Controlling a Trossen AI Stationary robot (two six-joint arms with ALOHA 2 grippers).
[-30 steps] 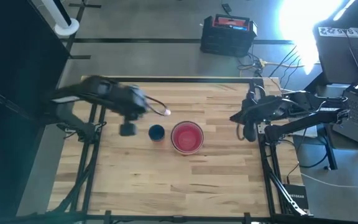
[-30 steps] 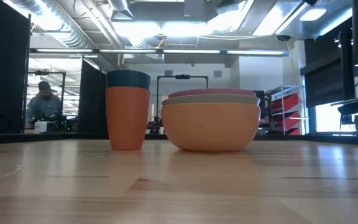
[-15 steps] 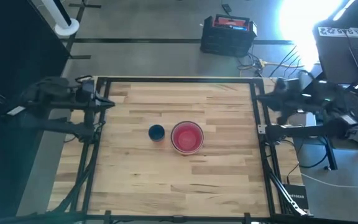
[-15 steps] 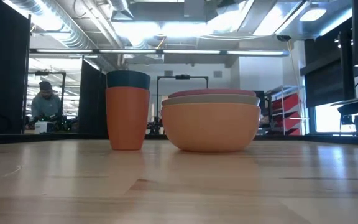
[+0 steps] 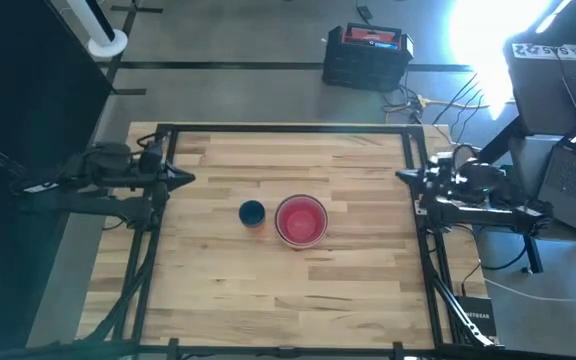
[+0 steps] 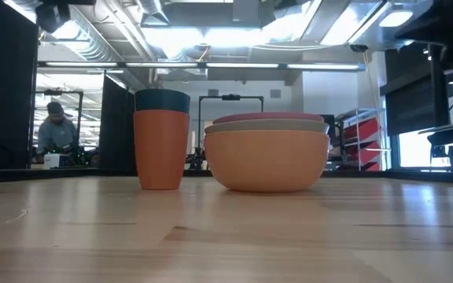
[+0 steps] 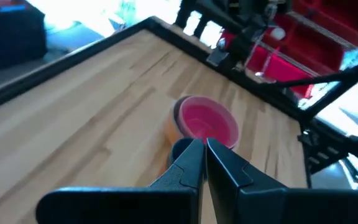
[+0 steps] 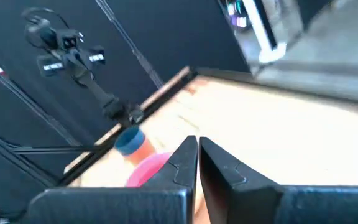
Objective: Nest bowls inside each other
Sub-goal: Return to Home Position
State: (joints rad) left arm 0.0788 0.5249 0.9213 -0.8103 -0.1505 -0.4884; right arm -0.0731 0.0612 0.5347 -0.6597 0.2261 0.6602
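The bowls point(image 5: 301, 220) stand nested in one stack near the table's middle, a pink-red one showing on top. In the low view the orange outer bowl point(image 6: 266, 161) rests on the table, with a whitish-grey rim point(image 6: 267, 125) and a pink rim point(image 6: 267, 117) above it. Left of the stack stands an orange cup point(image 6: 160, 151) with a dark blue cup point(image 5: 252, 213) in it. My left gripper point(image 5: 184, 180) hangs shut at the table's left edge, pointing at the stack. My right gripper point(image 5: 402, 177) hangs shut at the right edge. Both are far from the bowls.
Bare wooden tabletop point(image 5: 288, 290) lies all round the stack and the cups. A dark metal frame point(image 5: 158, 130) borders the table. A black and red crate point(image 5: 366, 55) sits on the floor beyond the far edge. A person point(image 6: 53, 130) shows far off in the room.
My left gripper has drawn back from beside the blue cup to the table's left edge, and it has rolled. My right gripper has pulled back toward the right edge and come down. The bowls and cups have stayed where they were.
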